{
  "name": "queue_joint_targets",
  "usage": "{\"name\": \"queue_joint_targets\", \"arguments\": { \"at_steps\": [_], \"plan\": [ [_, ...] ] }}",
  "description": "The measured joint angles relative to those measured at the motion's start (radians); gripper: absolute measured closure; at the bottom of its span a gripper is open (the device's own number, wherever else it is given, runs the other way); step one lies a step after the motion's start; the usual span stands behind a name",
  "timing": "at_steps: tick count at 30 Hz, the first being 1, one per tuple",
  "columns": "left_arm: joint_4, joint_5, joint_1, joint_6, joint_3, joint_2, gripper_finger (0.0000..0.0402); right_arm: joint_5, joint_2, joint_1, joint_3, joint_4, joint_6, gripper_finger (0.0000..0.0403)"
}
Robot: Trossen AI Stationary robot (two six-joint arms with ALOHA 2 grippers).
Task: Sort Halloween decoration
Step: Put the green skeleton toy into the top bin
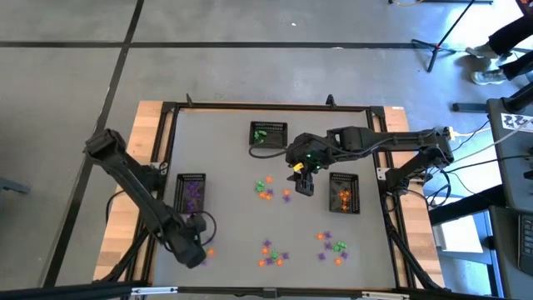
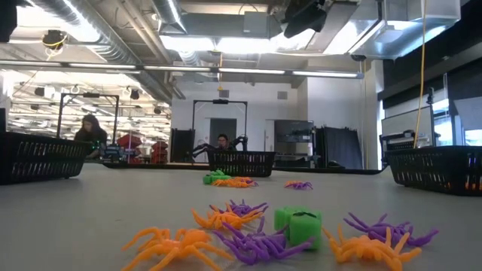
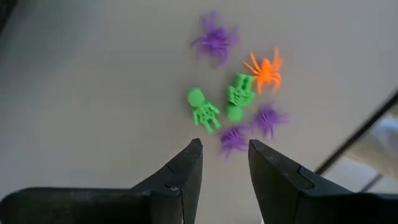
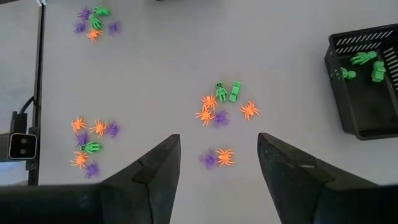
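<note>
From above, the right gripper (image 1: 305, 185) hovers mid-table beside a trinket cluster (image 1: 265, 188); the left gripper (image 1: 193, 252) sits at the near left corner. The low view shows spiders (image 2: 226, 217) on the table (baskets behind). Left wrist: fingers (image 3: 186, 168) parted over skeletons (image 3: 203, 110), holding nothing. Right wrist: fingers (image 4: 158, 168) wide apart, empty, above spiders (image 4: 217, 156).

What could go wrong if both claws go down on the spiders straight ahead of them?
1. The open left claw points at a purple spider lying close to a green skeleton; closing might catch both colours.
2. Ahead of the open right claw, an orange spider lies right beside a second purple spider; one may get dragged along or flicked away.
</note>
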State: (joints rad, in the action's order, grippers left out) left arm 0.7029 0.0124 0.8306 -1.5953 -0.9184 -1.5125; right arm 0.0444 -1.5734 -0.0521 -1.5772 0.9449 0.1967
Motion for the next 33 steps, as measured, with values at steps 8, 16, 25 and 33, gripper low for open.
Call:
{"name": "queue_joint_targets", "arguments": {
  "at_steps": [8, 16, 25, 33],
  "plan": [
    [-0.008, -0.022, -0.011, -0.08, 0.0, -0.083, 0.028, 0.0, 0.0, 0.0, 0.0, 0.034, -0.003, 0.0192],
    [-0.019, -0.006, -0.015, -0.132, 0.0, -0.157, 0.028, 0.0, 0.0, 0.0, 0.0, 0.052, -0.019, 0.0192],
    [-0.013, 0.027, -0.019, -0.153, -0.004, -0.194, 0.0299, 0.0, 0.0, 0.0, 0.0, 0.061, -0.031, 0.0192],
    [-0.014, 0.031, -0.052, -0.123, 0.001, -0.126, 0.0389, 0.0, 0.0, 0.0, 0.0, 0.061, -0.045, 0.0192]
  ]
}}
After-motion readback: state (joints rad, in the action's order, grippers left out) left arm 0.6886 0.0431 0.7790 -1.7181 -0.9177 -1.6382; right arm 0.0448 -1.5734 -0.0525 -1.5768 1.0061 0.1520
